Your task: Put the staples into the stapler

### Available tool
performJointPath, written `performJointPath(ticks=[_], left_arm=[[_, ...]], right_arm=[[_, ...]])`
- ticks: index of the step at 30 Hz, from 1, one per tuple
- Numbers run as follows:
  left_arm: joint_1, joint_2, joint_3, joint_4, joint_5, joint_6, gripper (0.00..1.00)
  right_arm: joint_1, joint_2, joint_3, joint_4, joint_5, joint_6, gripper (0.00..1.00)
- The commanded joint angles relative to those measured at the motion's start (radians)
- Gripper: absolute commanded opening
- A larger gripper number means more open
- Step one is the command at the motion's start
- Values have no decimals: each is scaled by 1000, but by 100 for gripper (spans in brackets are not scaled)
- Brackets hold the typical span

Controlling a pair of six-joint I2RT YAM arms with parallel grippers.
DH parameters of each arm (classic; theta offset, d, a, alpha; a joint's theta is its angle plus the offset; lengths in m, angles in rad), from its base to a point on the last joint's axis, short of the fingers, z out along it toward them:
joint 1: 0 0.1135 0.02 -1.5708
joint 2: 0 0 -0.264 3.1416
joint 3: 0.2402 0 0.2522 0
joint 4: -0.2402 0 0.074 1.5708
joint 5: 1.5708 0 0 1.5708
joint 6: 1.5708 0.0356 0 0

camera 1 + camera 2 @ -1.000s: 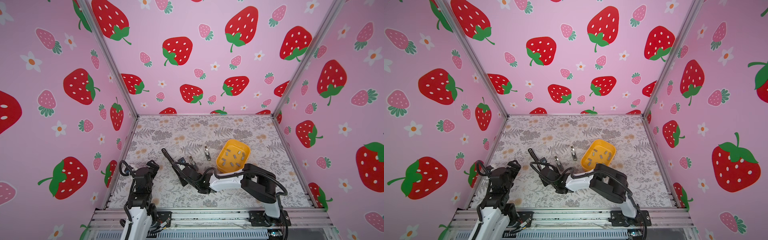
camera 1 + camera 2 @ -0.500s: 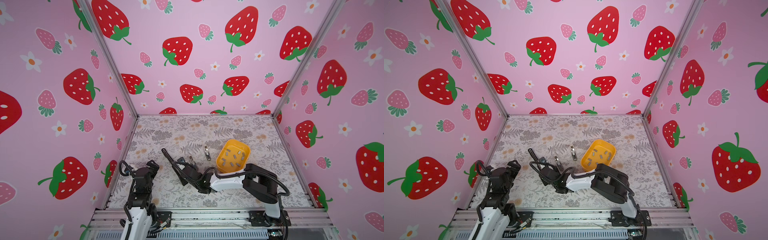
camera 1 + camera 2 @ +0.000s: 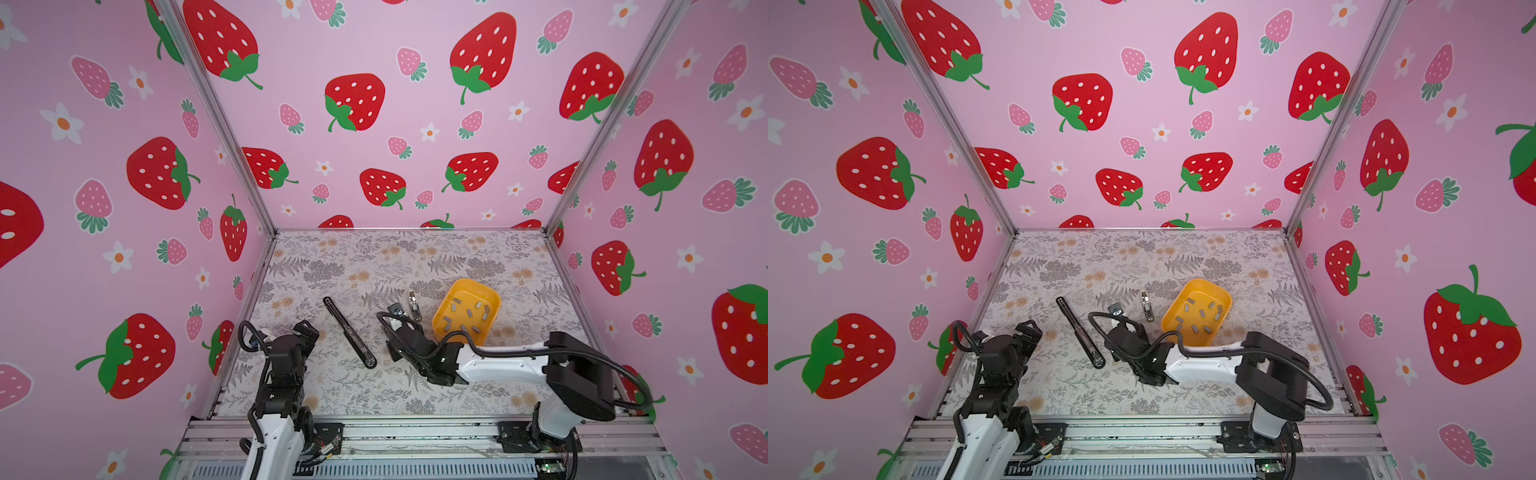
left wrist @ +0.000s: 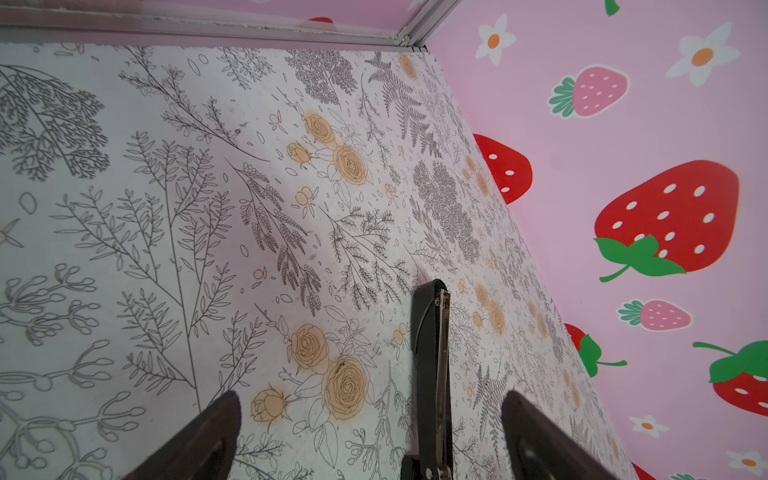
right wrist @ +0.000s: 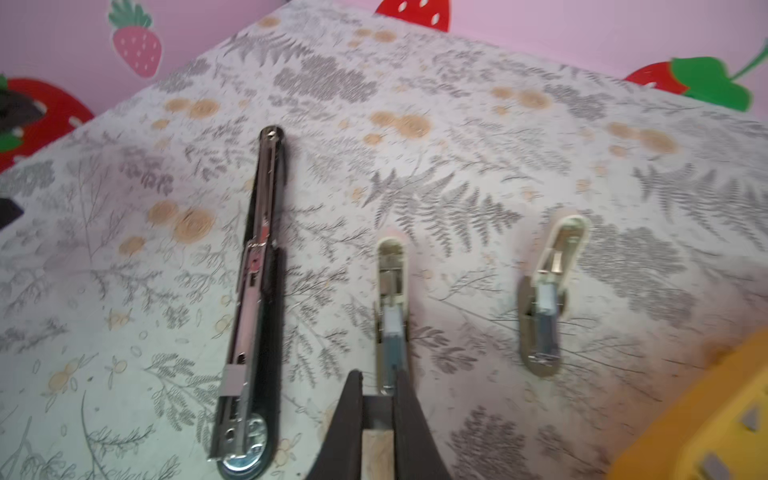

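Presently, stapler: the black stapler (image 3: 348,332), opened out flat, lies diagonally on the floral table (image 3: 374,257) between the 2 grippers.
Staples: about 10 short grey strips of staples (image 3: 468,313) lie loose in the yellow tray (image 3: 494,297), well right of the black stapler.
Left gripper: the left gripper (image 3: 308,328) has its fingers (image 4: 208,432) spread wide and holds nothing; it sits near the black stapler's left side, apart from it.
Right gripper: the right gripper (image 5: 378,376) has its jaws closed on a small strip of staples; whether that piece is lifted is unclear; a small cream stapler (image 5: 390,291) lies beyond it, not held.
Other: a 2nd cream stapler (image 5: 548,291) lies between the first one and the yellow tray.
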Motion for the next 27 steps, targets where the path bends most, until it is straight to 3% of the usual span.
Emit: performJointPath(ticks=[1,7,15,22,27], left_arm=[[7,-9,17,-15,11,23,99],[6,-9,14,29,93,24,99],[6,-10,33,3,110,58,99],[4,201,108,25,181,90,99],[4,223,114,32,193,92,99]], right_arm=[[-101,-139,-78,-117,84,95,9],[-320,-246,-166,-183,-36,133,9],[-528,-93,-96,-175,-211,99,11],[-608,3,-14,-239,-244,82,21],[-615,-94,-42,-238,-258,51,34]])
